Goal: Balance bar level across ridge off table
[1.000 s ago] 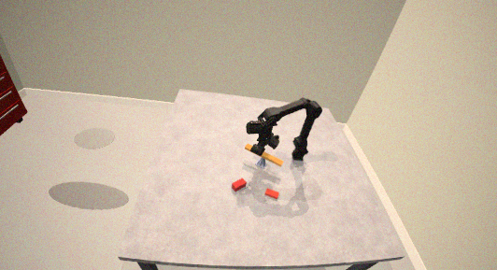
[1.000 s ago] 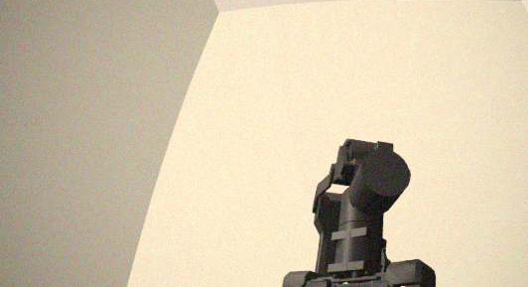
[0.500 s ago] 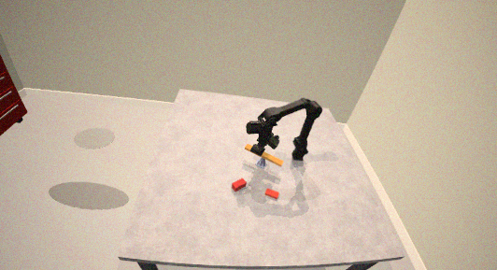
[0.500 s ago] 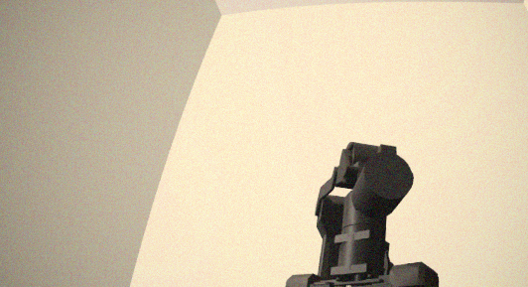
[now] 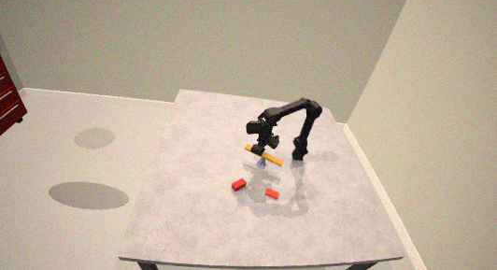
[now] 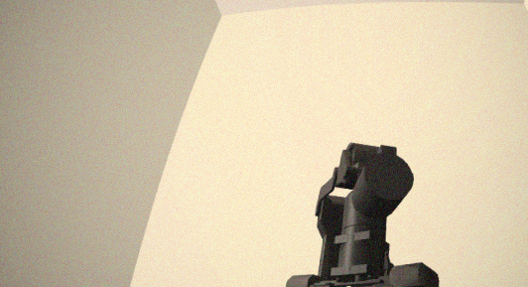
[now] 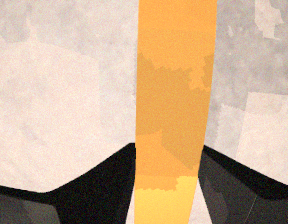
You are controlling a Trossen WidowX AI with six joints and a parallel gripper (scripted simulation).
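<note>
The arm point(image 5: 299, 118) is matte black all over, built of slim, rounded links joined by thicker cylindrical joints, and it stands on a small dark foot. In the exterior view its upper part shows as charcoal grey: a fat drum-shaped joint at the top, a squared bracket with an open window beside it, and a column below crossed by two paler flat bands, with blocky housings to either side at the bottom edge. The hand point(image 7: 164, 183) is black too, its fingers broad, flat-faced wedges with sharp angular edges and a faint grey sheen. No cables, screws or markings can be made out.
</note>
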